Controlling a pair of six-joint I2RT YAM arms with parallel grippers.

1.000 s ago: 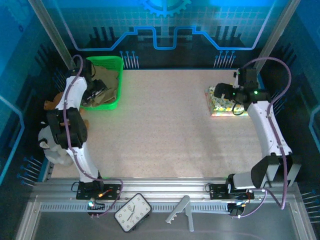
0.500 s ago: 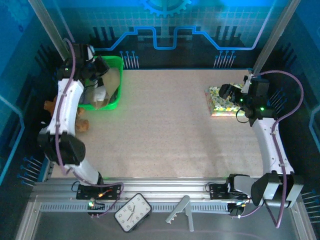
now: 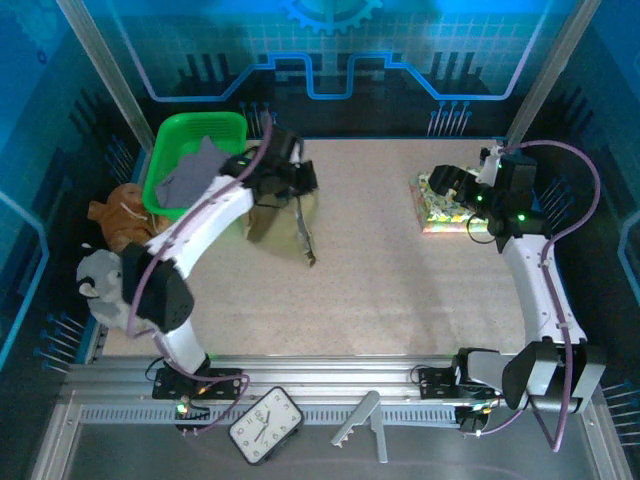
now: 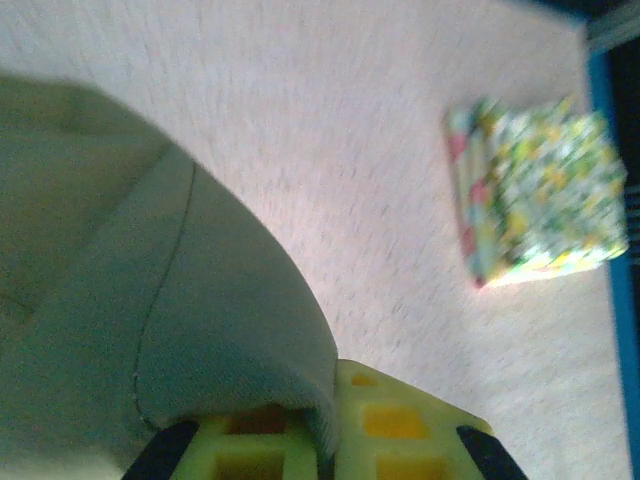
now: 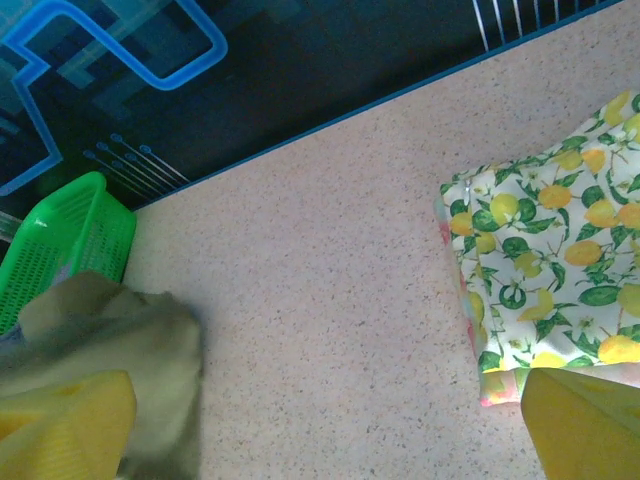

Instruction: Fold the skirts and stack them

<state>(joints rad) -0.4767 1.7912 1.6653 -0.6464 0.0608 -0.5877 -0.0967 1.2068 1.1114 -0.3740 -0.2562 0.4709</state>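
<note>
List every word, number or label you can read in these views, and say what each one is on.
No text can be read.
Clock: the dial markings are too small to read.
Backdrop: gear and line graphics, no words.
Lemon-print skirt: pattern only, no label visible.

You look down on a speckled beige bench (image 3: 380, 290) bathed in cool blue light. Behind it a dark wall (image 3: 400, 110) carries glowing cyan circuit lines and a gear emblem (image 3: 330, 12). Two metal posts (image 3: 108, 75) lean at the far corners. A ribbed aluminium rail (image 3: 330, 372) edges the near side, with a small clock (image 3: 266, 424) lying just before it.
</note>
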